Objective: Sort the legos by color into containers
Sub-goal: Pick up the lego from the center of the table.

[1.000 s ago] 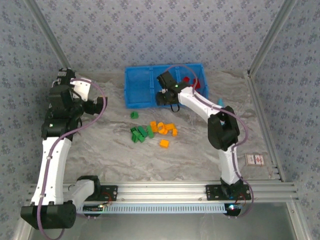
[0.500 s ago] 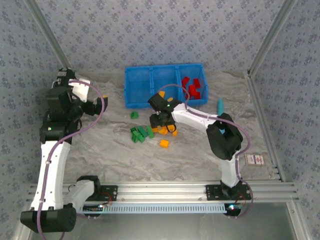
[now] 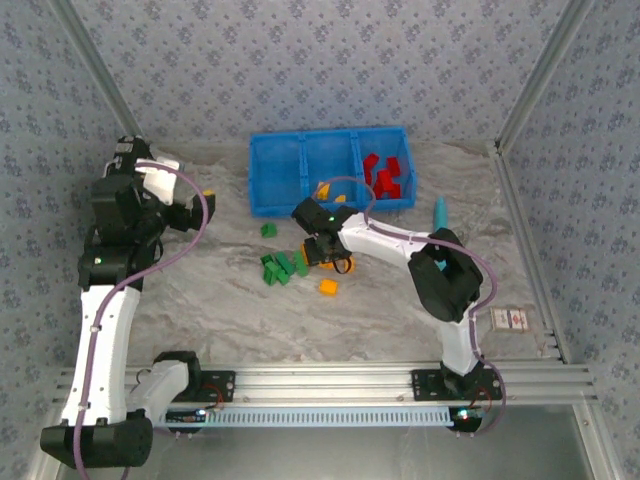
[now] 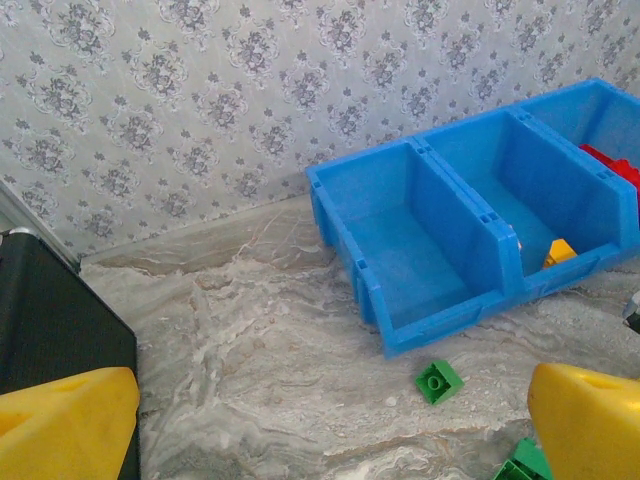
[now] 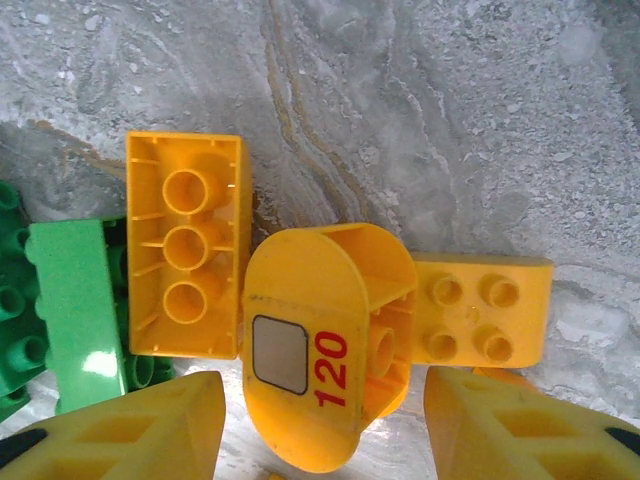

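Grey marbled table [image 3: 200, 300], walled by patterned blue-grey wallpaper [image 3: 300, 60].

The blue bin [image 3: 275, 175] sits far-centre with red legos [image 3: 383, 178] in its right compartment. Green and orange legos [image 3: 283, 266] lie just near of it. The right gripper [image 5: 320, 400] reaches down, jaws apart around a rounded piece [image 5: 325, 330]. The left gripper [image 4: 330, 400] hangs raised at the left, jaws wide apart.

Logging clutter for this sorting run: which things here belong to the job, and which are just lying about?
Job: bright blue three-compartment plastic bin; red plastic bricks inside it; orange-yellow plastic bricks; green plastic bricks.
Lying about: slim teal-cyan piece; small white card near the right rail.
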Tool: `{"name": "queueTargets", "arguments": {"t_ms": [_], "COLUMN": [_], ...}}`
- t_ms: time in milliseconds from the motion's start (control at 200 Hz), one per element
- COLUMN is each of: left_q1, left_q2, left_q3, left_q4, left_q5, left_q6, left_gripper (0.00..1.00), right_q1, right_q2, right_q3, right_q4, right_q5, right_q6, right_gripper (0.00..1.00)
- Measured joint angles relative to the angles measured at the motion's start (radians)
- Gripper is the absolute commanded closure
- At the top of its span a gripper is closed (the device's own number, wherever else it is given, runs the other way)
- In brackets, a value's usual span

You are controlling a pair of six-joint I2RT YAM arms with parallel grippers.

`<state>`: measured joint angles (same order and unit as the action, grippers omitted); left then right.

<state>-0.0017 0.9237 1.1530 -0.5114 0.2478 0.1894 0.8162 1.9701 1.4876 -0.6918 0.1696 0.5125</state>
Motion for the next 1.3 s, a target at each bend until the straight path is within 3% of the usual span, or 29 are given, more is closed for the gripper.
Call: {"name": "queueTargets", "arguments": {"t_ms": [295, 580, 885, 1300], "left_q1": [0.0, 0.0, 0.0, 0.0], "left_q2": [0.0, 0.0, 0.0, 0.01], "left_q3": [0.0, 0.0, 0.0, 0.0], "left_q4": [0.0, 0.0, 0.0, 0.0], "left_q5": [0.0, 0.0, -0.001, -0.012], "left_q6": [0.0, 0.0, 0.0, 0.004], "left_gripper": [0.0, 0.0, 0.0, 0.0], "right_q1": [-0.012, -0.035, -0.054, -0.123], "right_q2": [0.05, 0.066, 0.066, 0.067], "right_q3": [0.023, 0.047, 0.058, 0.207], "right_q4": [0.002, 0.003, 0.002, -0.073], "right_q5": [0.002, 0.001, 0.002, 0.003], "right_q6": [-0.008, -0.03, -0.05, -0.119], "right_gripper": [0.48, 0.65, 0.75, 0.79]}}
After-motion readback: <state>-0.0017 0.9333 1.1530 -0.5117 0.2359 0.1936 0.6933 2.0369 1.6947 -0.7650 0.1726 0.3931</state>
